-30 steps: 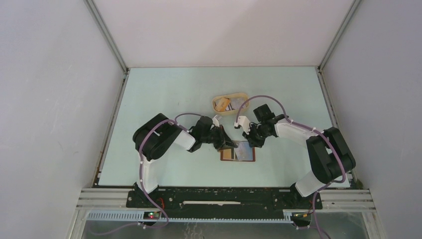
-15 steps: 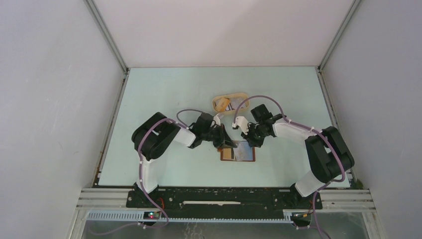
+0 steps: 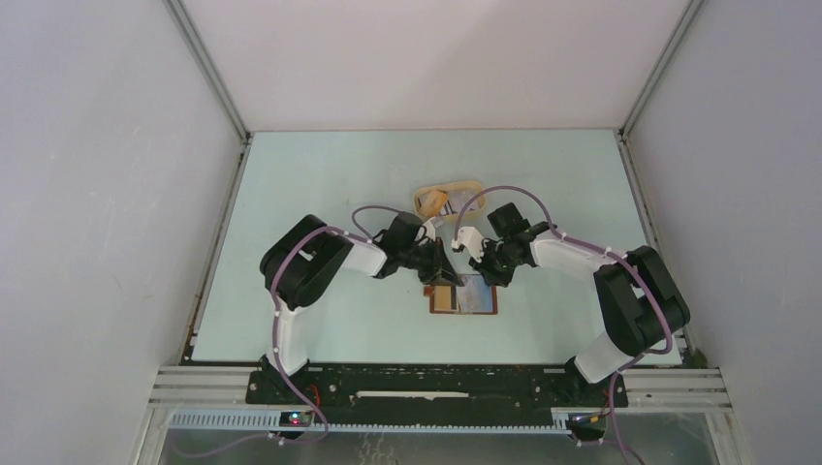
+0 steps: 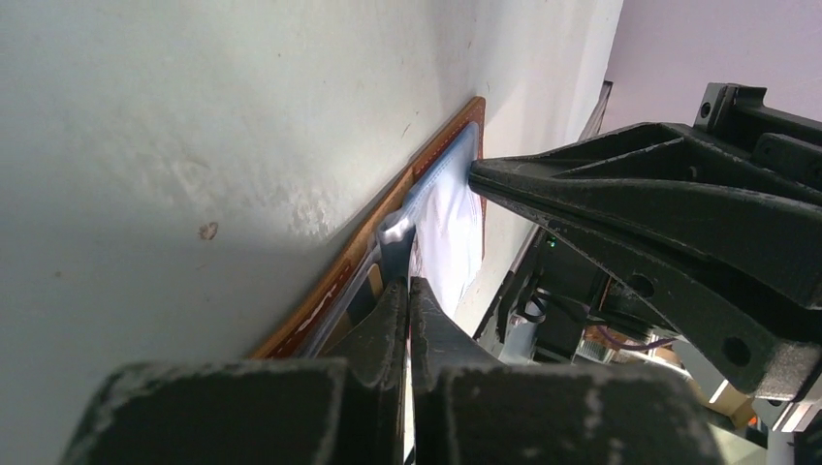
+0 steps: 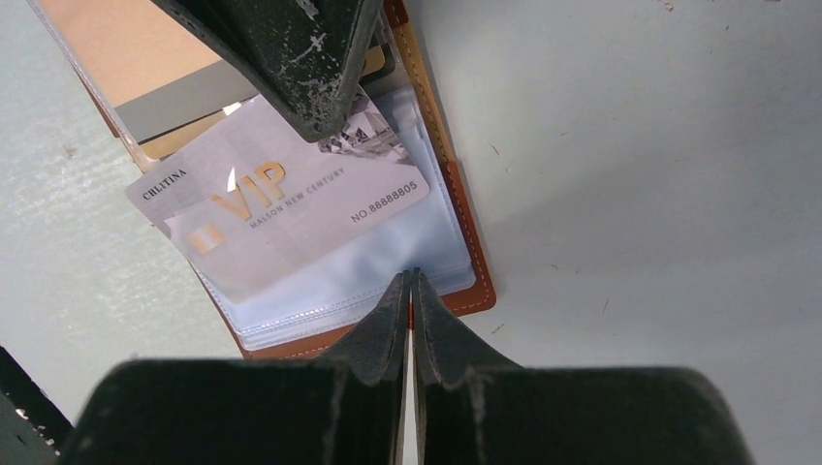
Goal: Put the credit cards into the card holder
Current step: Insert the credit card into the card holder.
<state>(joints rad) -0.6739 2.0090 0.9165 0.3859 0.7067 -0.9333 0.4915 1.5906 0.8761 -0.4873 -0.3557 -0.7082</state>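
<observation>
The reddish-brown card holder point(image 3: 463, 299) lies open on the table between both arms, its clear sleeves point(image 5: 388, 262) facing up. A silvery VIP credit card point(image 5: 281, 199) lies slanted on the holder, its lower part under a clear sleeve. My left gripper point(image 3: 441, 271) is shut, its tip point(image 5: 325, 121) pressing on that card's upper edge. My right gripper point(image 5: 409, 281) is shut too, its tips resting on the lower edge of the sleeves. A tan card point(image 5: 116, 44) and a grey card point(image 5: 184, 105) sit in the holder's other half. In the left wrist view the card point(image 4: 451, 223) shows white beside the leather edge point(image 4: 388, 208).
A tan oval tray point(image 3: 424, 203) stands just behind the grippers with more cards point(image 3: 441, 202) in it. Grey walls enclose the pale green table point(image 3: 320, 184) on three sides. The arm bases are at the near edge.
My left gripper has turned slightly in place. The right gripper has stayed still and shut.
</observation>
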